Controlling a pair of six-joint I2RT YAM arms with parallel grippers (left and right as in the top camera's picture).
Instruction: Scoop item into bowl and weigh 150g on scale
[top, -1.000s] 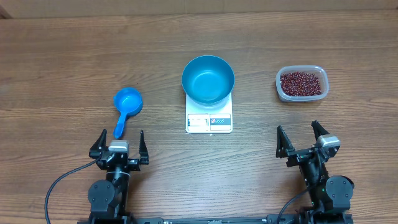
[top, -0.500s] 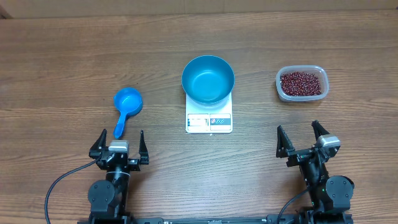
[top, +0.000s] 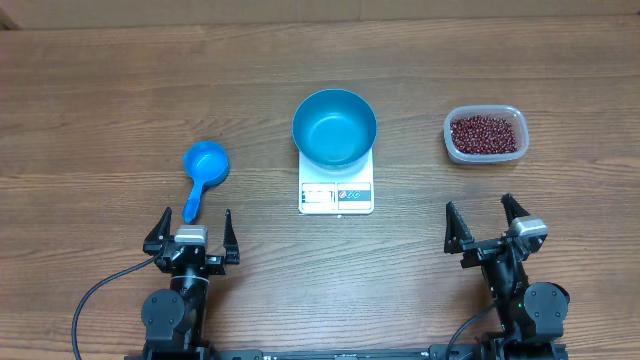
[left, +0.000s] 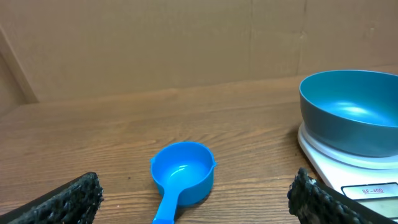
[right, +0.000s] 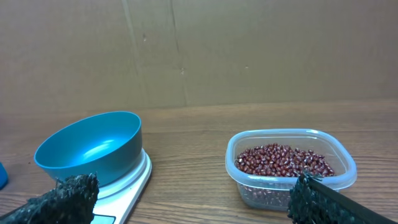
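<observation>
Left gripper (top: 193, 224) spread wide, holding nothing; scoop (top: 205, 165) lay just beyond it. Right gripper (top: 478, 212) likewise wide, empty. Bowl (top: 334, 125) sat on scale (top: 336, 197), mid-table. Beans (top: 485, 134) filled tub (top: 452, 150), right of scale.

The blue bowl (right: 90, 149) sits on the white scale (right: 134, 180). Right of the scale, apart from it on the table (right: 193, 168), a clear tub (right: 292, 132) holds red-brown beans (right: 283, 160). The right pincer (right: 189, 202) gapes wide nearer the camera.
</observation>
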